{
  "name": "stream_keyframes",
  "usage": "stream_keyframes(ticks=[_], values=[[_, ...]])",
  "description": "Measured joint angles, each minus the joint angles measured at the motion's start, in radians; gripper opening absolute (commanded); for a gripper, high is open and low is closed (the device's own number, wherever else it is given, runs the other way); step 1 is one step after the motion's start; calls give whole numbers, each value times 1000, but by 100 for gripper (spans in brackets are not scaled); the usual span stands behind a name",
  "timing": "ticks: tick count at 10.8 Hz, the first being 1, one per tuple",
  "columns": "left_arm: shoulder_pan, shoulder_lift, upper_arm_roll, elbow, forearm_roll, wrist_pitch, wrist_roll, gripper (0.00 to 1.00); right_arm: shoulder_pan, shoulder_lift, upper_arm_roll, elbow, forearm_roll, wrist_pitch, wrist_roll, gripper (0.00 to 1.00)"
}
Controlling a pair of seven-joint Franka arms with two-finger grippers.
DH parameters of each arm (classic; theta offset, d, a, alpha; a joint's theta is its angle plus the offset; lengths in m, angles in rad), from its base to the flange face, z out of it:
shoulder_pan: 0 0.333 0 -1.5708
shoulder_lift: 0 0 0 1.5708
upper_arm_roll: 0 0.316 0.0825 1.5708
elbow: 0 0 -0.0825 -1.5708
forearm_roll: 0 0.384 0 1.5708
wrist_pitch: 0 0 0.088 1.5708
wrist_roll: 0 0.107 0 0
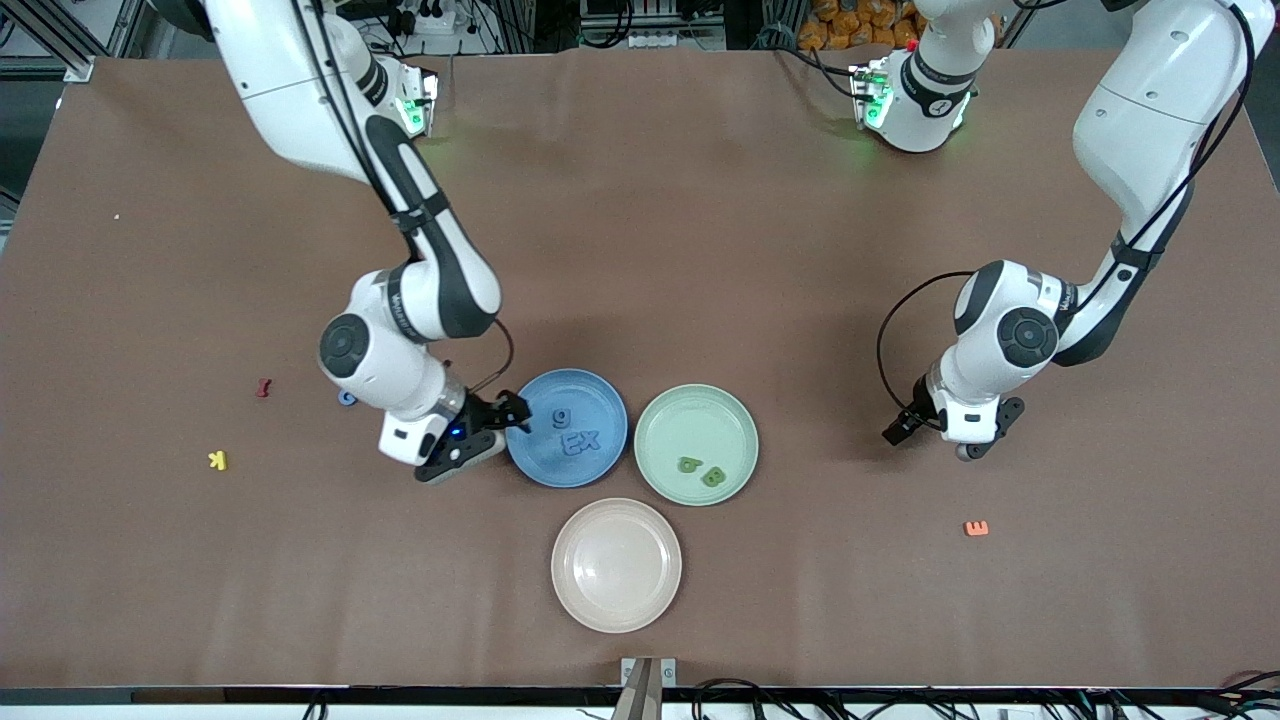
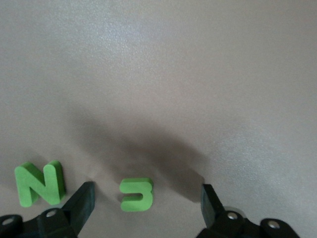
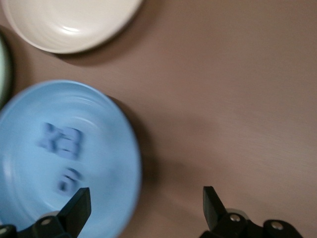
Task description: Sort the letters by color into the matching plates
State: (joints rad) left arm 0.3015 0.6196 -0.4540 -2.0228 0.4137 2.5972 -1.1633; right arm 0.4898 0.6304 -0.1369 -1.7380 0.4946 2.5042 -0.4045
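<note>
The blue plate (image 1: 567, 428) sat beside the green plate (image 1: 696, 445), the green one toward the left arm's end of the table; a cream plate (image 1: 616, 565) lay nearer the front camera than both; in the right wrist view only part of it showed. On the blue plate lay a blue g (image 1: 561, 417), with a blue E (image 1: 573, 442) and a blue cross (image 1: 591, 438) touching each other; all three were smeared in the right wrist view. On the green plate lay a green b (image 1: 689, 464) and a green B (image 1: 713, 476). The right gripper (image 1: 478, 432) hung at the blue plate's rim on the right arm's side, its jaws spread and holding nothing; a small blue letter (image 1: 346, 397) peeked out from under that arm, mostly hidden. The left gripper (image 1: 940, 432) hovered low over the table with jaws spread; its wrist view showed a green N (image 2: 40, 183) and a green J (image 2: 136, 194), which the arm hid from the front camera.
</note>
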Motion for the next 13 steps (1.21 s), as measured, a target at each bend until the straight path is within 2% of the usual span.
stream_keyframes(ticks=[3, 6, 9, 13], values=[[1, -2, 0, 2, 22, 0, -76, 0, -115, -40, -12, 1, -154, -130, -39, 100], [0, -6, -6, 11, 33, 1, -92, 0, -235, -89, -29, -8, -189, -262, -117, 100], [-1, -10, -5, 11, 45, 1, -109, 0, -299, -128, -50, -84, -190, -258, -109, 100], [-35, -10, -7, 41, 50, 4, -112, 0, -299, -153, -61, -236, -189, -149, 96, 100]])
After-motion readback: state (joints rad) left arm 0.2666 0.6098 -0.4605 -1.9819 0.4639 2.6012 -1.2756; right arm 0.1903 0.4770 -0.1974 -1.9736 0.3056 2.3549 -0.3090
